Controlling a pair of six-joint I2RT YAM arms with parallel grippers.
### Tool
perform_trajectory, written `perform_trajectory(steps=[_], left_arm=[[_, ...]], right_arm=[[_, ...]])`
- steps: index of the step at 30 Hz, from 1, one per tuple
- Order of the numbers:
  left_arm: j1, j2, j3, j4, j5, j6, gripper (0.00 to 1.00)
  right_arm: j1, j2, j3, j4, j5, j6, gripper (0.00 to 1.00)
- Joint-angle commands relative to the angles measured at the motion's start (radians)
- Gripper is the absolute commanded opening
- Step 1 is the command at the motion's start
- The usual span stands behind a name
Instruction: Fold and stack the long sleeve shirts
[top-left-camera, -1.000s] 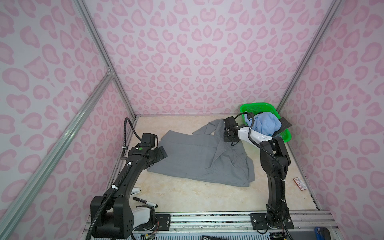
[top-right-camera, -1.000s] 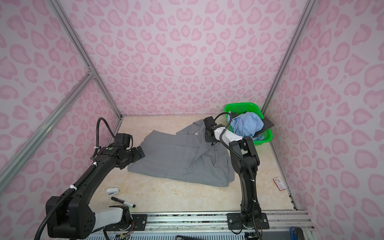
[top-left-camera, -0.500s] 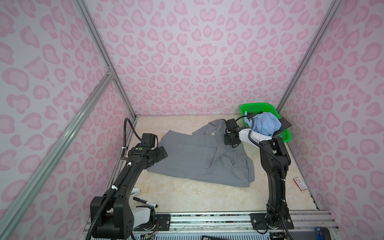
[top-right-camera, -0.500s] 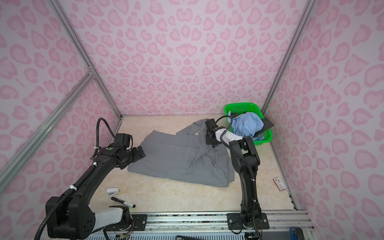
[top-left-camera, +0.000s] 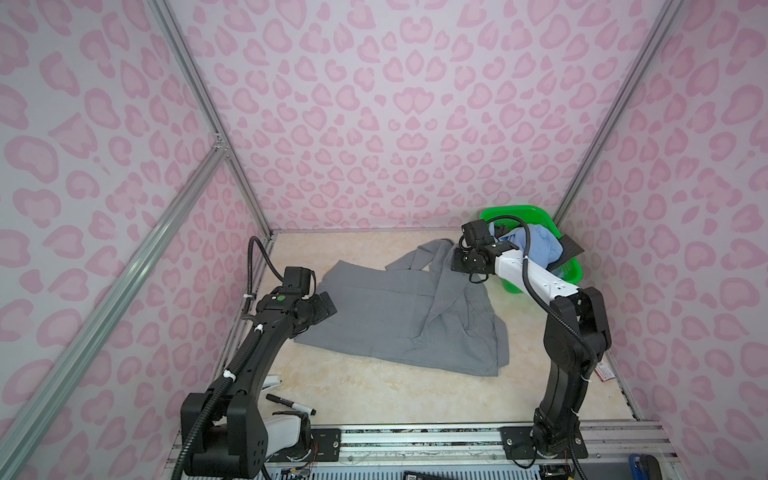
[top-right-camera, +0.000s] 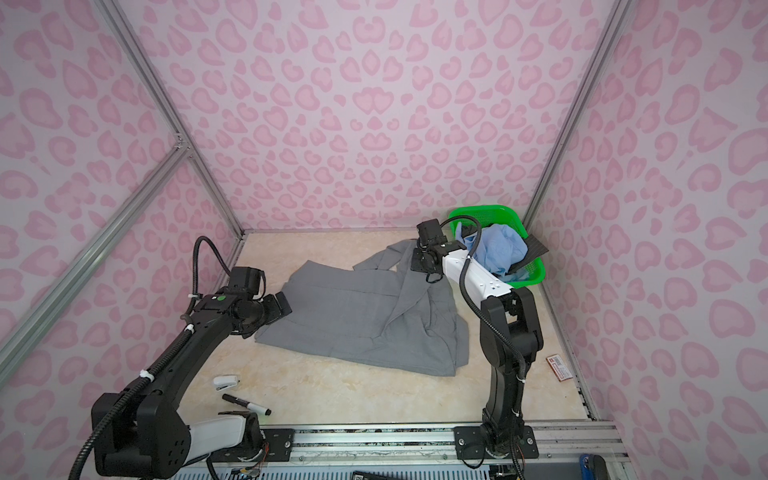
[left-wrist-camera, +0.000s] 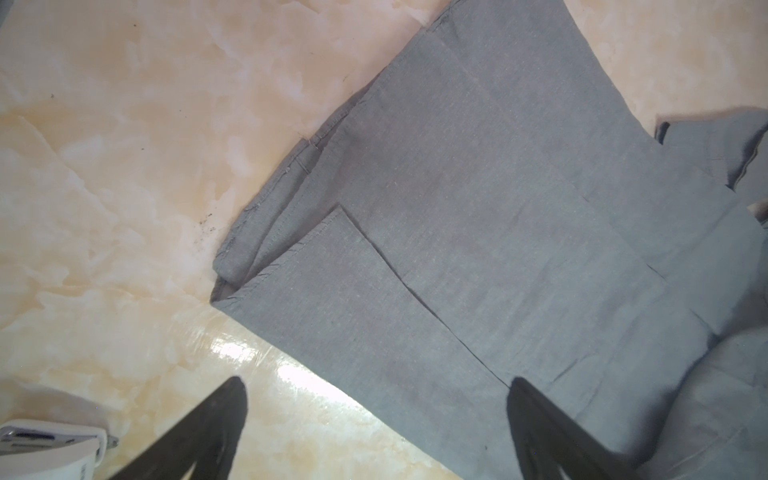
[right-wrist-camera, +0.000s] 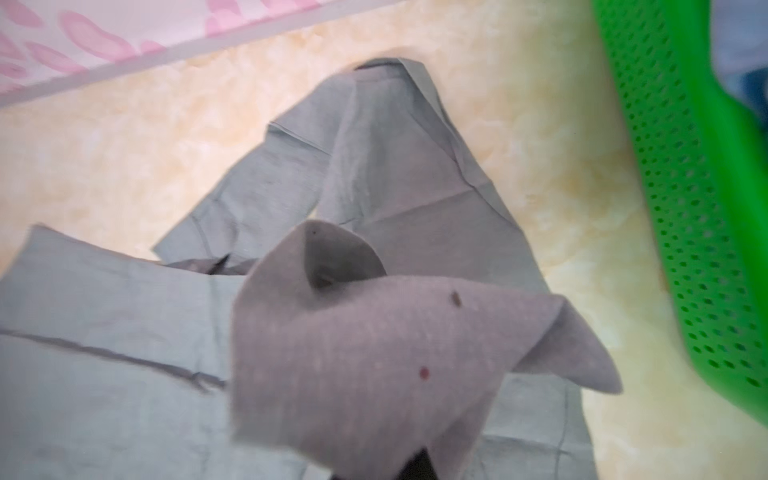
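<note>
Right pincer (top-left-camera: 456, 262) has closed on the grey shirt (top-left-camera: 386, 311); left pincer (left-wrist-camera: 376, 384) — wide open — hovers.

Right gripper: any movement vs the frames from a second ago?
Yes, slightly. In both top views the right gripper, shut on a raised fold of the grey shirt, has shifted a little toward the green basket.

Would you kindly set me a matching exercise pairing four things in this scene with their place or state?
1. left gripper
2. right gripper
3. light blue shirt
4. marker pen

A. in the green basket
B. shut on the grey shirt's cloth
C. lying on the table
D. open, beside the grey shirt

Pairs: 1-D, 2-B, 3-A, 4-C.
</note>
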Motion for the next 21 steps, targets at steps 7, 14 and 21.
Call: perform_trajectory(steps=[7,14,21], left_arm=[[0.001,0.003,-0.006,0.024,0.035,0.017,0.99],[0.0,0.019,-0.016,0.056,0.147,0.037,1.0],[-0.019,-0.008,-0.037,0.116,0.271,0.065,1.0]], right_arm=[[0.035,-0.006,0.027,0.209,-0.252,0.434,0.0],[0.054,0.02,-0.012,0.311,-0.124,0.718,0.0],[0.122,0.086,0.073,0.286,0.039,0.854,0.08]])
